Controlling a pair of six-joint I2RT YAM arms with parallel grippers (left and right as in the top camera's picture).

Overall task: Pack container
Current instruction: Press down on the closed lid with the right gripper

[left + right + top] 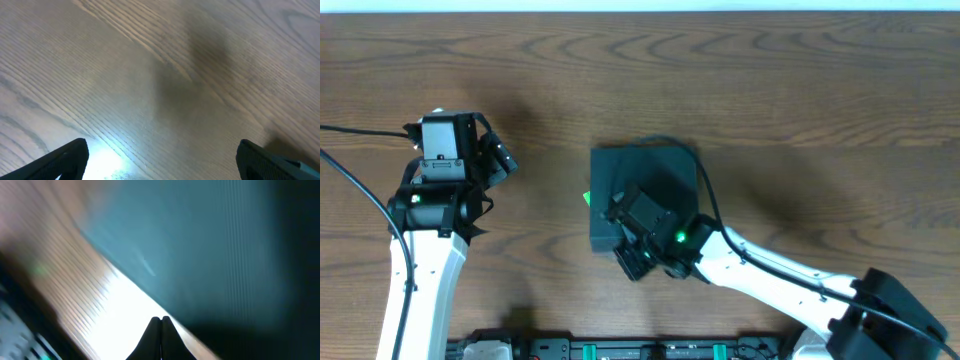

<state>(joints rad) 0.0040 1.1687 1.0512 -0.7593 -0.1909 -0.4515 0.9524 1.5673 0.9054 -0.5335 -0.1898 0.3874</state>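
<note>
The container [642,170], a dark teal-black square box, sat flat on the wood-grain worktop [770,90], and everything else is placed from it. Seen from overhead, its top face looked flat and dark. I could not tell whether the flap was fully seated.

The right end effector [618,210] was over the container's near half, toward its left side, with the arm reaching in from the container's near-right. Its two fingers were pressed together with no gap and nothing between them. In the right wrist view the joined fingertips [161,326] pointed at the line where the container's teal face [215,245] met the bright strip of worktop [115,305]. That view was too blurred to show whether the tips touched the box.

A small bright green scrap [587,198] showed at the container's left edge; what it was could not be made out.

The left end effector [498,158] was well to the left of the container, clear of it. Its fingers stood wide apart and held nothing. In the left wrist view [162,162] only bare worktop lay between the two dark fingertips [67,159].
</note>
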